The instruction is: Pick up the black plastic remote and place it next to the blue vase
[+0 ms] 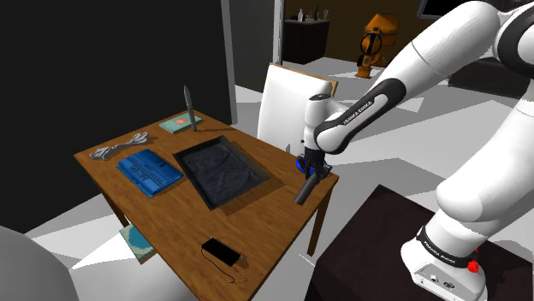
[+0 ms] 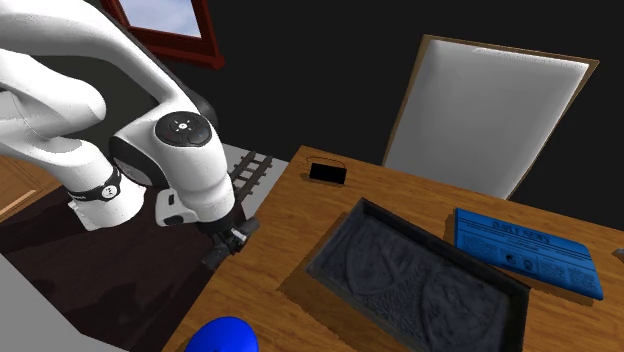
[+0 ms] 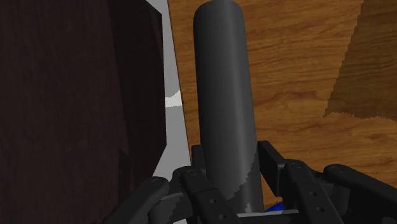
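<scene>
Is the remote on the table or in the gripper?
In the black gripper: its fingers clasp the long dark grey remote.

Shoulder view: camera high, beside and a little behind the stand [image 1: 368,248] at lower right. It faces down and leftward over the wooden table [image 1: 257,224] at middle distance, whole tabletop in frame, arm [image 1: 445,51] crossing from upper right. Second exterior view: much nearer, low over the table's arm-side edge, facing across the top toward the white chair [image 2: 490,110] at upper right, arm at upper left. Both share the dark tray [image 1: 221,171], blue book [image 1: 150,171], small black box [image 1: 221,250] and chair. Wrist view: very close, sighting along the dark grey bar [image 3: 222,95] clasped in the gripper [image 3: 238,184], onto table edge and stand.
</scene>
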`<state>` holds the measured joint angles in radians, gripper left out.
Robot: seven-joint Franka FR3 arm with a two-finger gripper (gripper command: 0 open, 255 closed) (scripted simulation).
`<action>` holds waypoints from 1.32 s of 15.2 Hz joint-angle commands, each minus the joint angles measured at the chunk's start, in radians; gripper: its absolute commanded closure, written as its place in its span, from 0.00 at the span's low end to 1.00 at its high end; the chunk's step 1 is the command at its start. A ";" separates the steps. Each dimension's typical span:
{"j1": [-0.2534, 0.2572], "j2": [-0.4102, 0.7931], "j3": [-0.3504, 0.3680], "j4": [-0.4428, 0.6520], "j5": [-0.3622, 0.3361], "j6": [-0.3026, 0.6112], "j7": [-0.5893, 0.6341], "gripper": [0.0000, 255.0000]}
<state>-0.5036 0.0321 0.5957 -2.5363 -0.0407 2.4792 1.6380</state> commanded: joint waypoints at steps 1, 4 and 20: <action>0.000 0.032 -0.004 -0.001 -0.032 0.028 0.023 1.00; 0.004 0.081 -0.016 -0.003 -0.085 0.068 0.061 1.00; 0.089 0.303 -0.149 0.024 -0.337 0.227 0.242 1.00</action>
<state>-0.4168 0.3312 0.4498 -2.5125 -0.3735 2.7038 1.8777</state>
